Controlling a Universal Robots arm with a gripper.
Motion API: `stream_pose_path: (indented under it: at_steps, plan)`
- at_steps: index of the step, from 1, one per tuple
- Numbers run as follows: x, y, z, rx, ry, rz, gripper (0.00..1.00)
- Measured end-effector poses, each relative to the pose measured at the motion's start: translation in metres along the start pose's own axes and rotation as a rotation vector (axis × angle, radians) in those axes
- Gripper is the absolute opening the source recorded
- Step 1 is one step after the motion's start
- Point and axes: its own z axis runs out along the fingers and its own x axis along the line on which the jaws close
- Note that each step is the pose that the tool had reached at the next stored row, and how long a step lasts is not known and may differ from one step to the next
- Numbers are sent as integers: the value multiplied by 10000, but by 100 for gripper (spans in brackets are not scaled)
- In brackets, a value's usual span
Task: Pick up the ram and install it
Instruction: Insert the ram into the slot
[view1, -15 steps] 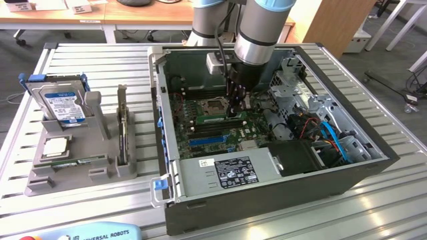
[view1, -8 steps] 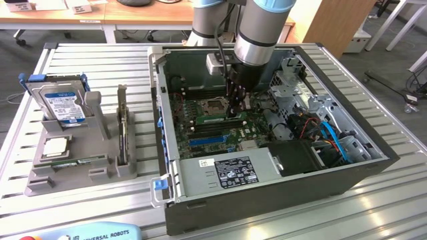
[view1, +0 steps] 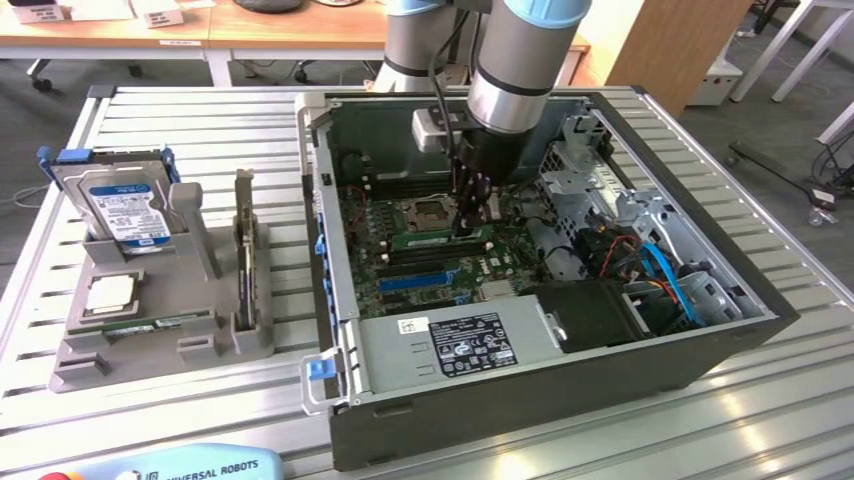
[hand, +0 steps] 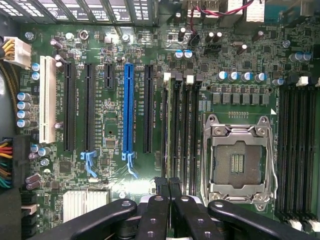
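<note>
Exterior view: arm down inside computer case (view1: 754, 325). Gripper (view1: 470, 228) just beside processor socket (view1: 430, 212); the ram (view1: 430, 240) a green strip next to the socket.

Wrist view: jaws closed together, gripper (hand: 168, 184) at one end of the ram (hand: 167, 130), which stands edge-on in a slot beside the socket (hand: 239, 162). Actual grip unclear.

The gripper (hand: 167, 184) hung over a green motherboard (hand: 115, 130), its two black fingers pressed together above the black memory slots (hand: 182, 130) beside a metal-framed processor socket (hand: 239, 160). A blue slot (hand: 129, 110) and a white slot (hand: 48, 100) lay further off. A ribbed silver heatsink (hand: 85, 202) sat near the fingers.
</note>
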Motion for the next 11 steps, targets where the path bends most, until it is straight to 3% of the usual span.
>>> stream_pose_path:
  at_steps: [11]
  plan:
    - [0, 0, 5, 0, -18, 0, 12]
